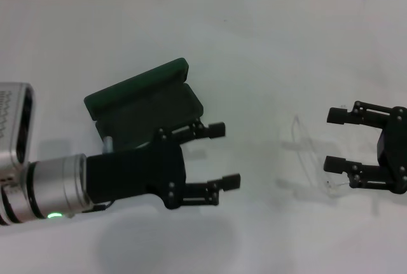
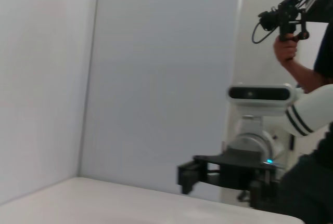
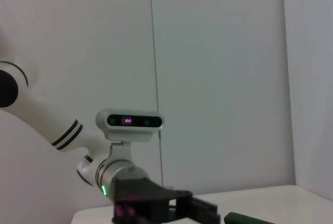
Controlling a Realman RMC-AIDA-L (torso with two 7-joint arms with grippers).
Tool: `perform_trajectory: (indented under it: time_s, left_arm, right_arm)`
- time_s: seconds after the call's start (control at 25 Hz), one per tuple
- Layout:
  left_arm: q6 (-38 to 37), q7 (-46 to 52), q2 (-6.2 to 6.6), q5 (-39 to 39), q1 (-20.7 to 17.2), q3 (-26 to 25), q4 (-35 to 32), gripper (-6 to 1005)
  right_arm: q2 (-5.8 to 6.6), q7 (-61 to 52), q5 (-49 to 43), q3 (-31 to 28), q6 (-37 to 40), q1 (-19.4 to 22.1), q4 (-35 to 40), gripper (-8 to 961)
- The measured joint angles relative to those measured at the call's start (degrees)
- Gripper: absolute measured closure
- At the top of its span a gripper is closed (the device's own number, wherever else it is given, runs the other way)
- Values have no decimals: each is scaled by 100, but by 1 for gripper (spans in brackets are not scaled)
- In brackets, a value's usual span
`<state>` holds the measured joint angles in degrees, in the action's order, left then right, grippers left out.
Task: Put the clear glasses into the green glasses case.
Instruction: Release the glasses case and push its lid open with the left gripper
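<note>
Your workspace holds one white table [image 1: 254,51], one green glasses case [image 1: 143,105], one pair of clear glasses [image 1: 311,159] and two grippers.

The green glasses case lies open in the head view, left of table centre. Its lid stands raised along the 12 o'clock edge, and its dark tray faces up towards you. The 6 o'clock end of the tray is hidden behind the left arm.

The left gripper [image 1: 221,156] hovers just beside the case at its 4 o'clock side, pointing towards 3 o'clock. Its two fingers are spread wide apart with nothing between them. The upper finger [image 1: 213,129] overlaps the case's right corner in the picture; contact cannot be confirmed.

The clear glasses rest on the bare table at 3 o'clock from the case, well apart from it. Their outline is faint and their exact pose is hard to read.

The right gripper [image 1: 337,139] sits at the far right, pointing towards 9 o'clock. Its two fingers are also spread wide and grip nothing. The lower finger [image 1: 338,163] lies just beside the glasses' near edge; touching cannot be judged.

In the left wrist view, you see the right gripper [image 2: 188,174] above the table edge.
</note>
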<state>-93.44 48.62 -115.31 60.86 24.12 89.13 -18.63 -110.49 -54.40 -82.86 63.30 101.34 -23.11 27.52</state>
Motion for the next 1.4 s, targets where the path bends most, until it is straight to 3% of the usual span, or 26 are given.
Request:
perform_trajectory:
  time_s: [0.2, 0.36, 0.56, 0.68, 0.88, 1.2, 1.4]
  left_arm:
    - [189, -49, 20, -1, -176, -742, 8, 122]
    - [592, 162, 118, 45, -429, -1488, -399, 122]
    - [964, 1900, 449, 780, -488, -1603, -1899, 123]
    - [1348, 3151, 498, 1736, -395, -1954, -2777, 123]
    - [1615, 5026, 296, 3926, 109, -2604, -3428, 124]
    - [1723, 5795, 33, 5644, 666, -2685, -3643, 149]
    - [2030, 6120, -278, 6781, 764, -2687, -3949, 164]
  right_arm:
    - [32, -1, -3, -2, 22, 29, 0, 215]
    - [41, -5, -3, -3, 28, 69, 35, 218]
    - [58, -48, -3, -3, 27, 67, 41, 222]
    - [56, -51, -3, 7, 28, 61, 42, 224]
    - [35, -28, -2, 30, 26, 72, 6, 228]
    - [6, -49, -2, 42, 26, 71, -1, 235]
    - [-24, -51, -2, 50, 85, 70, -1, 239]
